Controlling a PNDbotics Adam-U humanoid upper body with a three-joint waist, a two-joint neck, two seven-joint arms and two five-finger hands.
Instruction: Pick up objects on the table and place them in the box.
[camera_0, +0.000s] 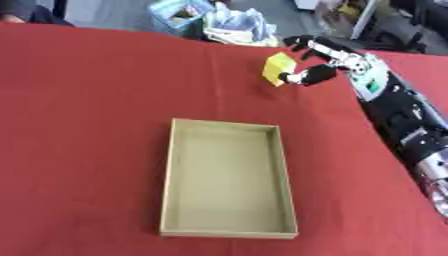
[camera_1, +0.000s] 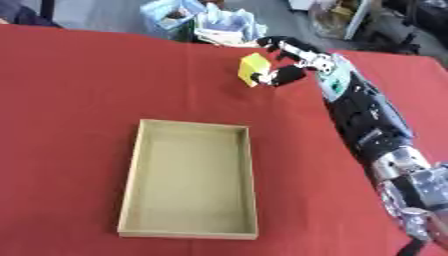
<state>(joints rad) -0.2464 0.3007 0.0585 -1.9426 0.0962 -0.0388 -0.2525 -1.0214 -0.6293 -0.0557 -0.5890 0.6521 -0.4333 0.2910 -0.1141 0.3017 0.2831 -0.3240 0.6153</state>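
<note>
- Right hand (camera_0: 328, 62) is reaching in from the right side, its fingers (camera_0: 297, 77) and thumb still open beside a yellow block (camera_0: 278, 68), not yet gripping it.
- Yellow block is at the far side of the worktop (camera_0: 87, 125), beyond the box (camera_0: 168, 175); whether it is touching the cloth or is just above it, cannot tell.
- Right arm (camera_1: 367, 125) is running from the lower right corner up along the right edge, black with silver joints, lying well apart from the box.
- Box is lying open-topped near the middle of the worktop, long side running away from the robot, pale tan walls, nothing showing inside.
- Open red cloth is showing between the block and the box's far rim, and a wide bare stretch is lying to the left of the box.
- Worktop is covered in red cloth; its far edge is running askew across the top.
- Beyond that edge, a blue container (camera_0: 179, 15) and pale crumpled bags (camera_0: 236, 25) are standing on the floor.
</note>
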